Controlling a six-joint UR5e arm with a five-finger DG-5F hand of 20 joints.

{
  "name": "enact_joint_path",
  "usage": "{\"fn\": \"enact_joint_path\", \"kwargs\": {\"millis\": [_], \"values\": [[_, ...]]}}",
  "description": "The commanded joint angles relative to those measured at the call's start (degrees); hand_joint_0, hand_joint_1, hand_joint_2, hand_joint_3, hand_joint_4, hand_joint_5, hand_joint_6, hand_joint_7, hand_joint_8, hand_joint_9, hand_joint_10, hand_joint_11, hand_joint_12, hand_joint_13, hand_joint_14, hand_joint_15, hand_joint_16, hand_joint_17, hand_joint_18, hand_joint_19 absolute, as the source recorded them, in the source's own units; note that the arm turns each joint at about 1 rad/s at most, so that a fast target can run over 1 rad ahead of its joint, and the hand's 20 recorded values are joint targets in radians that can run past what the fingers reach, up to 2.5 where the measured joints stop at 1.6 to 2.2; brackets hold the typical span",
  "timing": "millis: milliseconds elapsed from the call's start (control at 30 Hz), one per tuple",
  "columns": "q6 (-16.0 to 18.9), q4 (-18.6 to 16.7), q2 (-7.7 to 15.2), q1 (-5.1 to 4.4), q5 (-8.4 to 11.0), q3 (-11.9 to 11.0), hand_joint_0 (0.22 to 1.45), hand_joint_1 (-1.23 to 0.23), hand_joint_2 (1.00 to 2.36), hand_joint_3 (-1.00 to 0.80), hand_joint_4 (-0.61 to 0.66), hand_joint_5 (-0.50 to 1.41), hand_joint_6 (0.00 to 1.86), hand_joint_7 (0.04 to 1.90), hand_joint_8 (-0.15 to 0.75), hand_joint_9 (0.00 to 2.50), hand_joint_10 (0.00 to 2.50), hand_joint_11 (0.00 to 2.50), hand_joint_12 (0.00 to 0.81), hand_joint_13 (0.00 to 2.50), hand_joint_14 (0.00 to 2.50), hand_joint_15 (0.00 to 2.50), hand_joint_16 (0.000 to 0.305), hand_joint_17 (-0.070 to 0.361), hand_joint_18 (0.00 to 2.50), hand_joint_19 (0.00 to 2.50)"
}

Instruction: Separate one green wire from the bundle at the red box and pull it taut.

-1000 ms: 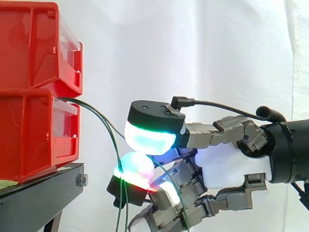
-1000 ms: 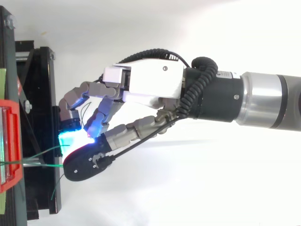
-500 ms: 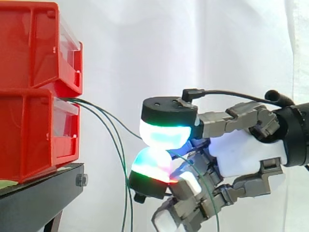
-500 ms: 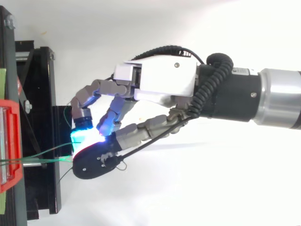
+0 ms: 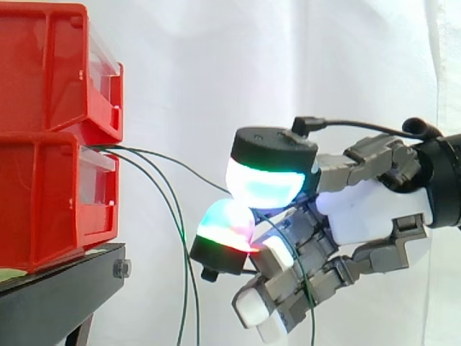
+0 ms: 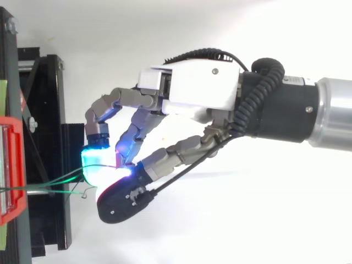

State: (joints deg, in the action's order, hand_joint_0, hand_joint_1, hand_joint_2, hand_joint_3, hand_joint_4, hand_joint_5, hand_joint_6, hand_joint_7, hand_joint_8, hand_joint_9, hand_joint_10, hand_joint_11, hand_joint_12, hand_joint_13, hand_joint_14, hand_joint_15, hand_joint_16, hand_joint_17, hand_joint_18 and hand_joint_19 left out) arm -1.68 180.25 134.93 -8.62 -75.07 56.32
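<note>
White curtain behind. Red box [image 5: 50,205] at left on black stand [image 5: 57,288]. Hand [image 5: 374,216] at right, fingers [image 5: 265,184] pinching green wire [image 6: 58,180] leading from box. Remaining bundle [image 5: 185,288] hangs down.

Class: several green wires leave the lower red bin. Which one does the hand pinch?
The topmost green wire, which runs across into the pads of the hand. The two other wires curve away and hang straight down.

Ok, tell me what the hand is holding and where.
The hand pinches one green wire between two glowing pads, partway along its length, away from the red box.
</note>
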Motion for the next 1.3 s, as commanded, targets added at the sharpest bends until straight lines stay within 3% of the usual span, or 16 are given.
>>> {"fn": "enact_joint_path", "kwargs": {"millis": [0, 300, 567, 733, 800, 1000, 1133, 1200, 1267], "values": [[-0.25, 0.90, -0.81, 0.00, 0.01, -0.07, 0.61, -0.84, 1.00, -0.50, 0.18, -0.21, 0.85, 1.10, 0.279, 0.91, 0.02, 0.75, 0.315, 0.85, 0.02, 0.44, 0.044, 0.098, 0.65, 0.40], [-0.34, 3.01, -0.81, -0.35, 0.36, 0.02, 0.65, -0.72, 1.00, -0.47, 0.19, -0.21, 0.84, 1.11, 0.281, 0.91, 0.02, 0.73, 0.320, 0.85, 0.02, 0.42, 0.043, 0.097, 0.65, 0.41], [-0.08, 3.36, -0.90, -0.35, 0.45, 0.02, 0.58, -0.59, 1.00, -0.50, 0.19, -0.21, 0.84, 1.09, 0.295, 0.91, 0.02, 0.72, 0.330, 0.84, 0.02, 0.43, 0.044, 0.099, 0.65, 0.43], [-0.08, 3.45, -0.90, -0.44, 0.45, 0.02, 0.62, -0.60, 1.01, -0.42, 0.19, -0.21, 0.84, 1.13, 0.297, 0.92, 0.02, 0.73, 0.329, 0.84, 0.02, 0.43, 0.044, 0.098, 0.65, 0.43], [-0.16, 3.45, -1.08, -0.44, 0.45, 0.02, 0.63, -0.62, 1.02, -0.31, 0.22, -0.22, 0.85, 1.22, 0.312, 0.90, 0.02, 0.76, 0.331, 0.84, 0.01, 0.43, 0.044, 0.099, 0.66, 0.43], [-0.16, 3.45, -1.43, -0.44, 0.54, 0.02, 0.65, -0.67, 1.02, -0.24, 0.19, -0.24, 0.89, 1.10, 0.315, 0.86, 0.02, 0.79, 0.329, 0.84, 0.02, 0.43, 0.044, 0.100, 0.67, 0.42], [-0.34, 3.45, -1.69, -0.53, 0.54, 0.02, 0.65, -0.71, 1.01, -0.36, 0.22, -0.24, 0.89, 1.09, 0.308, 0.85, 0.02, 0.79, 0.326, 0.83, 0.02, 0.44, 0.044, 0.100, 0.66, 0.41], [-0.25, 3.45, -1.69, -0.53, 0.54, 0.02, 0.61, -0.66, 1.00, -0.50, 0.23, -0.24, 0.89, 1.08, 0.310, 0.86, 0.02, 0.79, 0.328, 0.83, 0.02, 0.44, 0.044, 0.099, 0.65, 0.42], [-0.25, 3.45, -1.69, -0.53, 0.54, -0.07, 0.59, -0.63, 1.00, -0.50, 0.24, -0.23, 0.89, 1.07, 0.317, 0.89, 0.02, 0.79, 0.331, 0.83, 0.02, 0.44, 0.044, 0.100, 0.65, 0.43]]}}
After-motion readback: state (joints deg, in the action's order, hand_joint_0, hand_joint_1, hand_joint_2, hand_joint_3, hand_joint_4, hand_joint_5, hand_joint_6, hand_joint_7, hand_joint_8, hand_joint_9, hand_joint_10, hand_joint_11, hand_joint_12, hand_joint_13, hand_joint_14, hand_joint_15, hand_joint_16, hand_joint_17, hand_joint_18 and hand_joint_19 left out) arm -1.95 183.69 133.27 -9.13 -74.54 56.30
